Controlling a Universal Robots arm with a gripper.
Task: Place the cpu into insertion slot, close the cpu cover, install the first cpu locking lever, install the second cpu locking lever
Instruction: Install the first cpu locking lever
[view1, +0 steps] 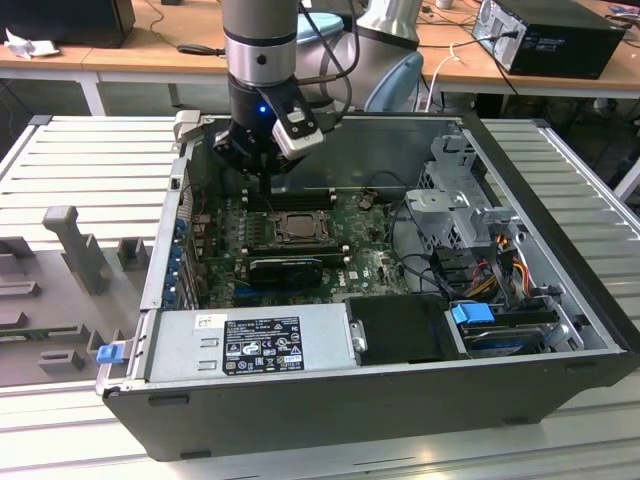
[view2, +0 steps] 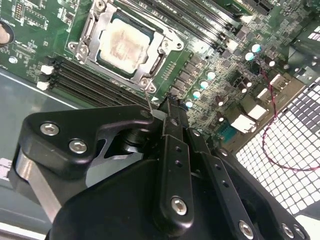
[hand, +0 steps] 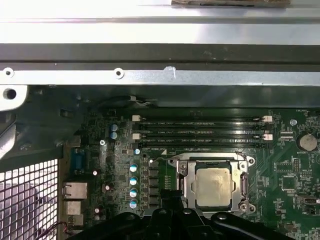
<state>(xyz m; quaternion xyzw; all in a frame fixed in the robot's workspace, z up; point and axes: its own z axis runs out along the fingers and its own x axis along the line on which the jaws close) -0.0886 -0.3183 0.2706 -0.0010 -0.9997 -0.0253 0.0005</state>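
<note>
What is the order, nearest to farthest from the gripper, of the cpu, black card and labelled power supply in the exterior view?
1. cpu, right beside the gripper.
2. black card, just in front of the cpu, toward the camera.
3. power supply, frontmost, toward the exterior view's left.

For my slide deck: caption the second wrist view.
Cpu seated in the insertion slot, cpu cover down around it; gripper close by one socket corner.

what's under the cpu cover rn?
The cpu, its pale top showing through the cut-out of the cpu cover in both wrist views. Its edges and whatever lies beneath it are covered.
</note>
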